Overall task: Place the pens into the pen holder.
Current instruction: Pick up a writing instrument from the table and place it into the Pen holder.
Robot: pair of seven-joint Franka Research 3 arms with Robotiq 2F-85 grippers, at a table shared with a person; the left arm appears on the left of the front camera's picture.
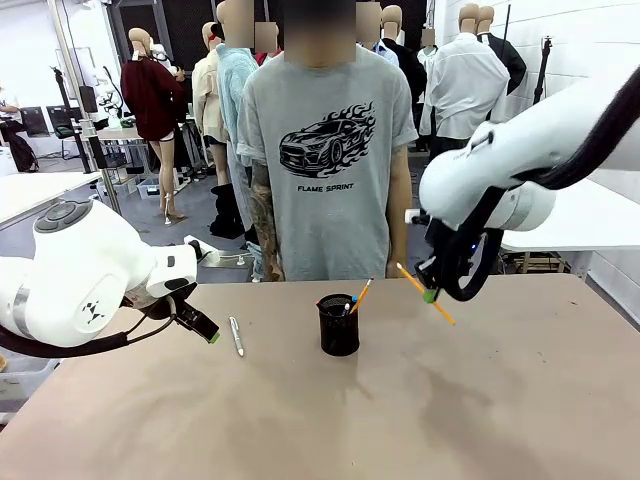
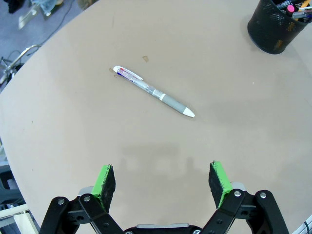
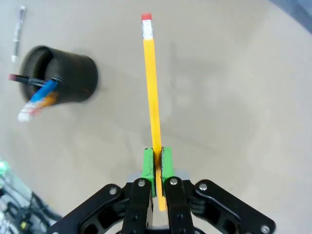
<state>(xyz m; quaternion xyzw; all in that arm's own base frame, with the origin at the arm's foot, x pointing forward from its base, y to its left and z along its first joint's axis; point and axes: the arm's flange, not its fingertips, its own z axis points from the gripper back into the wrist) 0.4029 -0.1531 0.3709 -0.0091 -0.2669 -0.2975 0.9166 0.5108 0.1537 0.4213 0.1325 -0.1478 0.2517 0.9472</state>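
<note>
Right claw [image 1: 431, 294] aloft, clamped on yellow pencil [image 1: 446, 315], tilted, high end toward cup [image 1: 339, 335] | cup stands to its left, some pens [image 1: 358, 297] inside | left claw [image 2: 163, 178] spread apart, the nearer one to grey pen [image 2: 154, 91], which lies flat just right of it, near-to-far

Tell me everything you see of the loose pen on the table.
The pen is slim and looks plastic: white clip end, clear barrel, grey grip, white tip. It lies flat on the tan table, well apart from the pen holder, and touches nothing else. The open left hand hovers short of it, with the pen lying diagonally ahead of its fingers.
</note>
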